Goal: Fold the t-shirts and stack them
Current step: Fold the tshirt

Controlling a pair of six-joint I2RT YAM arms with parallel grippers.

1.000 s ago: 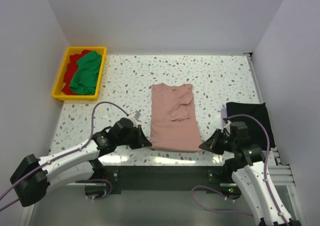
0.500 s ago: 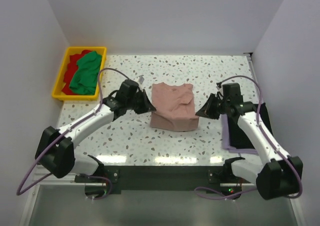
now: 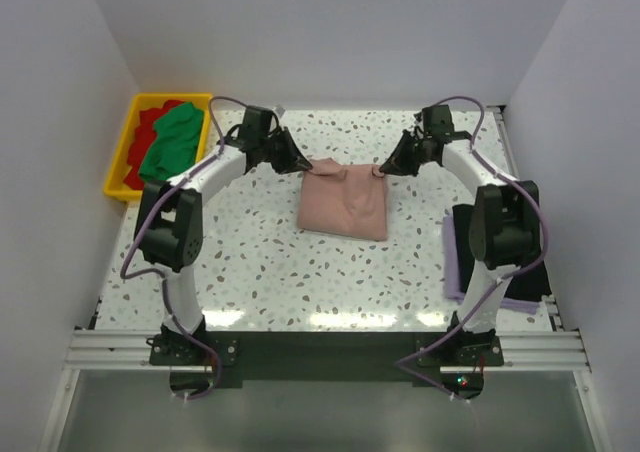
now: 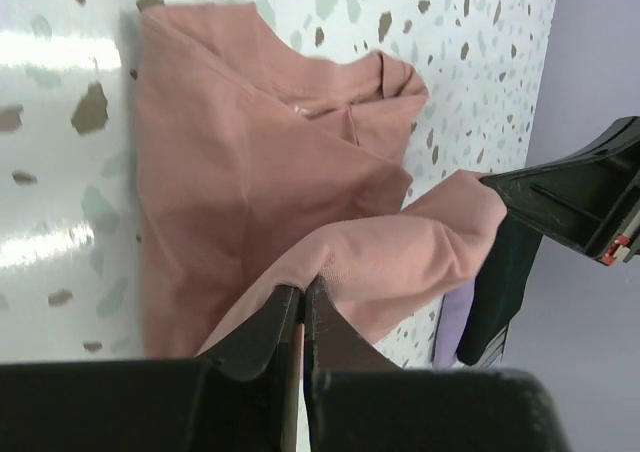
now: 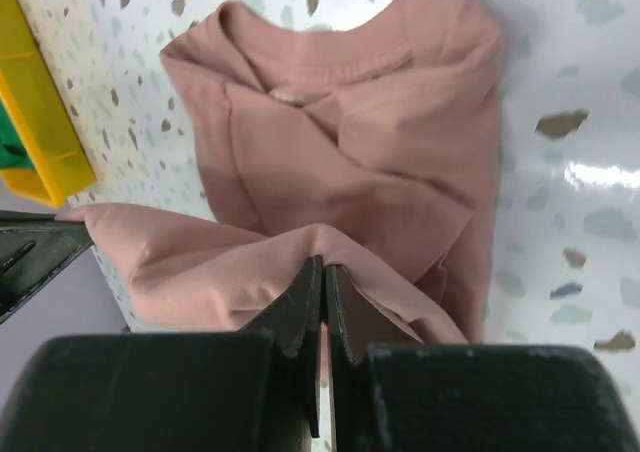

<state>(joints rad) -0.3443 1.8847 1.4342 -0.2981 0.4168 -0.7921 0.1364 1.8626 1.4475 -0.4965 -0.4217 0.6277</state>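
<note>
Top external view: the dusty-pink t-shirt [image 3: 345, 204] is lying in the middle of the table [image 3: 260, 262], folded over into a roughly square shape. Both arms are reaching over its far end. The left gripper [image 3: 300, 166] is pinching one corner of the doubled-over cloth and the right gripper [image 3: 382, 170] the other, so the held edge is spanning left to right between them. Each arm is about equally near its own corner. The yellow bin [image 3: 118, 162] at far left is holding the green t-shirt [image 3: 170, 147] and the red t-shirt [image 3: 148, 122]; a lavender t-shirt [image 3: 451, 268] is showing at the right edge, nearer the right arm.

Left wrist view: the fingers are pressed together on a fold of pink cloth, which is draping across to the right gripper at the frame's edge. The flat layer and its neckline are lying directly below the held edge.

Right wrist view: these fingers are likewise clamped on the pink fold — the collar is sitting beyond them on the table. The coming move likely turns on that: the held edge is hanging over the collar end, so it will probably be released without being lowered first.
</note>
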